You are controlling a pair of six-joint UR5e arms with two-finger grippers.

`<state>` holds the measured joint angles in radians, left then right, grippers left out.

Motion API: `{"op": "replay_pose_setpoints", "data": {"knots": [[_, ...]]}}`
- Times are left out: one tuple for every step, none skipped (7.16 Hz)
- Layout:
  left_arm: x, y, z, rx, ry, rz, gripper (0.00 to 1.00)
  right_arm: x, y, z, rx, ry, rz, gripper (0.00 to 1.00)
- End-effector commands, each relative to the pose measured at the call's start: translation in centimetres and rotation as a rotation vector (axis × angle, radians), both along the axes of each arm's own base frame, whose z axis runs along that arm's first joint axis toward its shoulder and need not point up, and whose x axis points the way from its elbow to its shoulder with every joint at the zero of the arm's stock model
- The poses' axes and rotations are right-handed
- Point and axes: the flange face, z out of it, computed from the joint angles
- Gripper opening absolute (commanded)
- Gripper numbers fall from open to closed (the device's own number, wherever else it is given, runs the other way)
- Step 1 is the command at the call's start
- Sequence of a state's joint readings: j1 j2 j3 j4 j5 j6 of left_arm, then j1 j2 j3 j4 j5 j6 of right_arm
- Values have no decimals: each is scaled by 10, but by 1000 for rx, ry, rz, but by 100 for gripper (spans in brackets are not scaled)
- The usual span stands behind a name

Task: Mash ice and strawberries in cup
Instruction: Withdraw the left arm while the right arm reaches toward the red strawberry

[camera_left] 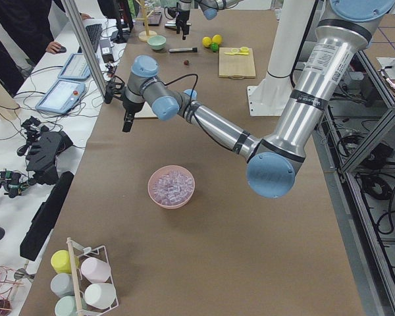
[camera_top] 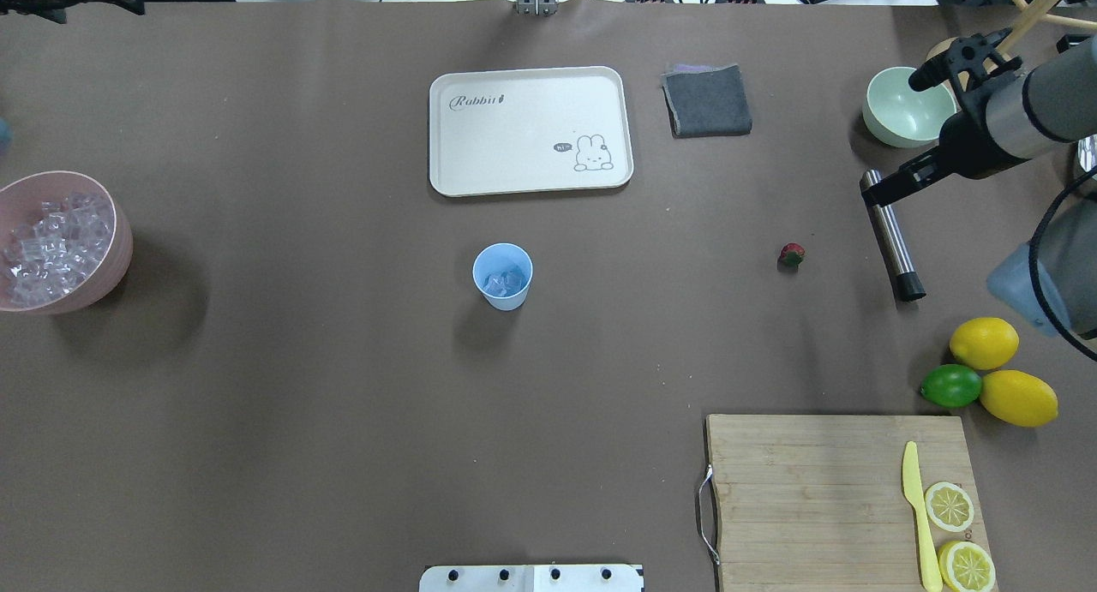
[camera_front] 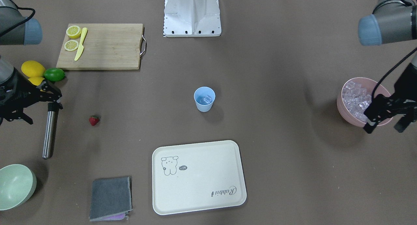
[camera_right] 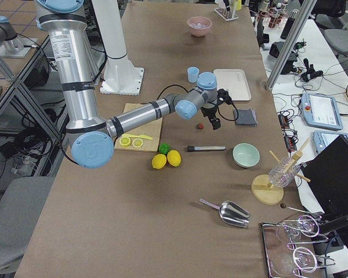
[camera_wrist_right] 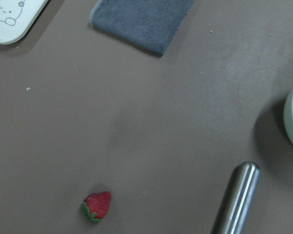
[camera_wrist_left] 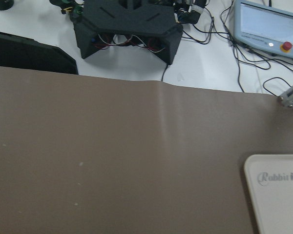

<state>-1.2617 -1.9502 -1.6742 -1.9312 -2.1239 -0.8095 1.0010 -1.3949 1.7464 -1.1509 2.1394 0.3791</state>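
Note:
The light-blue cup (camera_front: 204, 99) stands mid-table with a few ice cubes in it; it also shows in the overhead view (camera_top: 502, 275). More ice (camera_front: 355, 99) fills the pink bowl (camera_top: 111, 258). The strawberry (camera_front: 94, 120) lies on the table and shows in the right wrist view (camera_wrist_right: 96, 206). My left gripper (camera_front: 384, 127) hangs open and empty just in front of the pink bowl. My right gripper (camera_top: 891, 138) is open and empty, raised above the steel muddler (camera_top: 891, 232), to the side of the strawberry (camera_top: 792, 254).
A cream tray (camera_top: 531, 129) and a grey cloth (camera_top: 708, 100) lie beyond the cup. A pale-green bowl (camera_top: 908, 108) stands near the right gripper. Lemons (camera_top: 1018, 397), a lime (camera_top: 951, 385) and a cutting board (camera_top: 814, 489) with lemon halves and a yellow knife are front right.

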Motion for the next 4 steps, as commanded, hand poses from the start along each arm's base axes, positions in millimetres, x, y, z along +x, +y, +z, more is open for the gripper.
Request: {"op": "replay_pose_setpoints", "data": {"knots": [[-26,-4,13,-3,0,9,98,-46,9,19,4,9,15,100],[-27,-3,12,-5,14,21,98,-65,13,32,-14,-7,64,100],[-33,-5,11,-2,15,12,98,-83,22,33,-53,-25,106,100],[-33,-6,8,1,16,12,98,-87,25,31,-54,-28,103,100]]}}
